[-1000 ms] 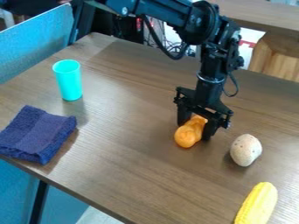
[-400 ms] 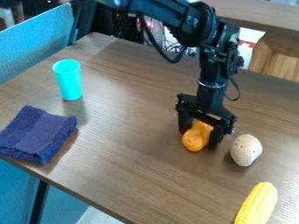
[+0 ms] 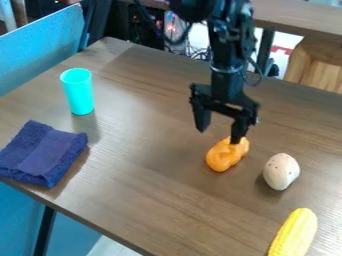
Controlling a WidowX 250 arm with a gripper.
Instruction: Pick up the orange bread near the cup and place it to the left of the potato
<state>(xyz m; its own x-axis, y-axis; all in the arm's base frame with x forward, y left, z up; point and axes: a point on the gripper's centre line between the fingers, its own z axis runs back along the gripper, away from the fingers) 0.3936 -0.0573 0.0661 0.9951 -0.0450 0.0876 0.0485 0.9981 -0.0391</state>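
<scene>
The jaws (image 3: 220, 127) are being held wide and empty, while the orange object (image 3: 224, 156) is being overhung at its far end by one tip, its long axis slanting toward the counter's (image 3: 153, 205) near edge.

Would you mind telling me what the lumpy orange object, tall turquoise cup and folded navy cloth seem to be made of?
The lumpy orange object looks like smooth plastic or rubber, judging by its soft highlights. The tall turquoise cup seems plastic, its wall smooth and evenly coloured, though coated metal is possible. The folded navy cloth looks like fluffy terry, given its nubbly surface.
</scene>
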